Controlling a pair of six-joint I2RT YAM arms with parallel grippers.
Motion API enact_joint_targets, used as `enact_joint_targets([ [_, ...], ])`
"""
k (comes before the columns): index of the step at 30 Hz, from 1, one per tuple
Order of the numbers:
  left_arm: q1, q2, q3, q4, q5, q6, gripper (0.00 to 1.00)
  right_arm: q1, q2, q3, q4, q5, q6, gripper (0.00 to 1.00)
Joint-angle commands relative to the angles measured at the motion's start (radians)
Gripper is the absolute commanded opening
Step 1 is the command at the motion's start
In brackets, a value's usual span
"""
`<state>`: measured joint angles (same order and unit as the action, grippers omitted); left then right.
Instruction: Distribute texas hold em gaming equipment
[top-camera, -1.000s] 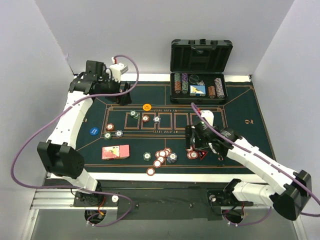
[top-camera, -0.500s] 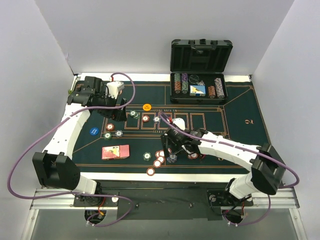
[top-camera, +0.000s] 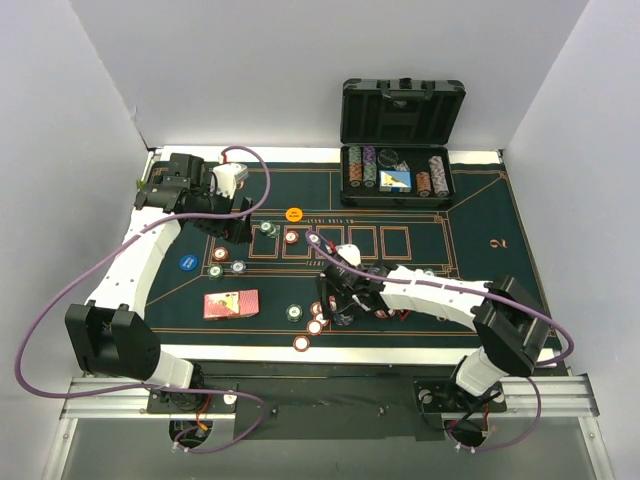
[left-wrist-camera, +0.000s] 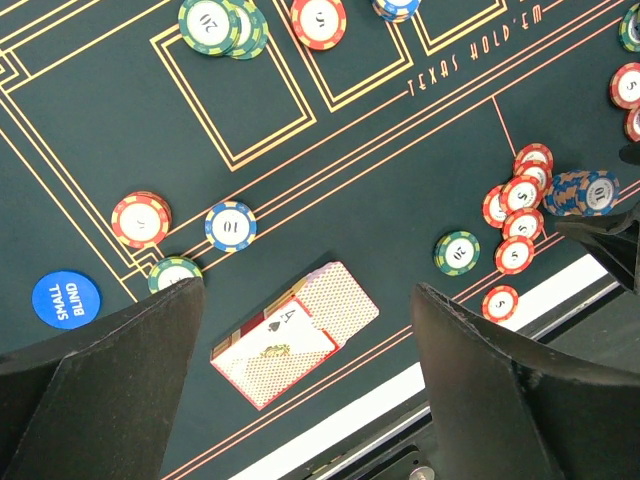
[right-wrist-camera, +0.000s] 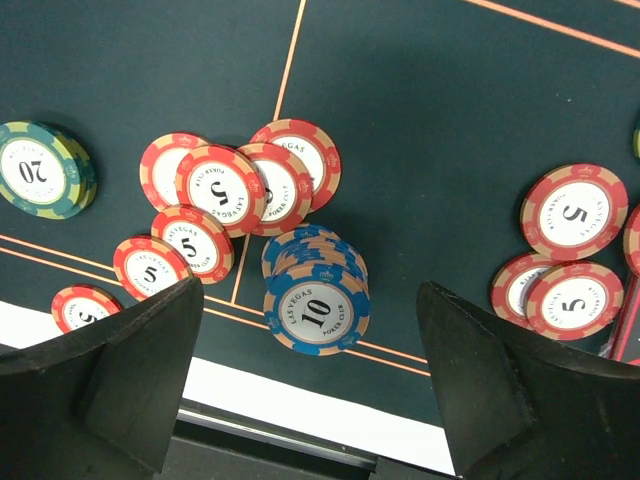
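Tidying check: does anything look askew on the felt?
The blue chip stack near the felt's front edge leans, its chips slid out of line. In the card pile, an ace lies face up among face-down cards.

Matt dark green felt mat (right-wrist-camera: 450, 100); smooth, faintly glossy poker chips (right-wrist-camera: 316, 316); glossy paper playing cards (left-wrist-camera: 295, 335); hard black plastic case (top-camera: 402, 110).

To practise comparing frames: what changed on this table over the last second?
The right gripper swung left to hang open over the blue chip stack. The left gripper came forward from the back-left corner. Nothing was gripped or released; playing cards and blue button disc stayed put.
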<state>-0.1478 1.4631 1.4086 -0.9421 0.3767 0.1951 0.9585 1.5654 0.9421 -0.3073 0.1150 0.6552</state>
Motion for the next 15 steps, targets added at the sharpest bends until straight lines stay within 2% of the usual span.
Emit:
enact_joint_targets([
  [1, 0.004, -0.023, 0.012, 0.023, -0.004, 0.01, 0.95, 0.005, 0.015, -0.038, 0.02, -0.011, 0.017, 0.8],
  [4, 0.004, -0.021, 0.012, 0.028, -0.005, 0.007, 0.95, 0.005, 0.018, -0.055, 0.033, -0.017, 0.018, 0.73],
  [10, 0.004, -0.02, 0.006, 0.035, -0.004, 0.003, 0.95, 0.006, 0.018, -0.085, 0.051, -0.012, 0.021, 0.69],
  [15, 0.004, -0.023, 0.001, 0.039, -0.007, 0.001, 0.95, 0.005, 0.035, -0.088, 0.074, -0.018, 0.023, 0.59],
])
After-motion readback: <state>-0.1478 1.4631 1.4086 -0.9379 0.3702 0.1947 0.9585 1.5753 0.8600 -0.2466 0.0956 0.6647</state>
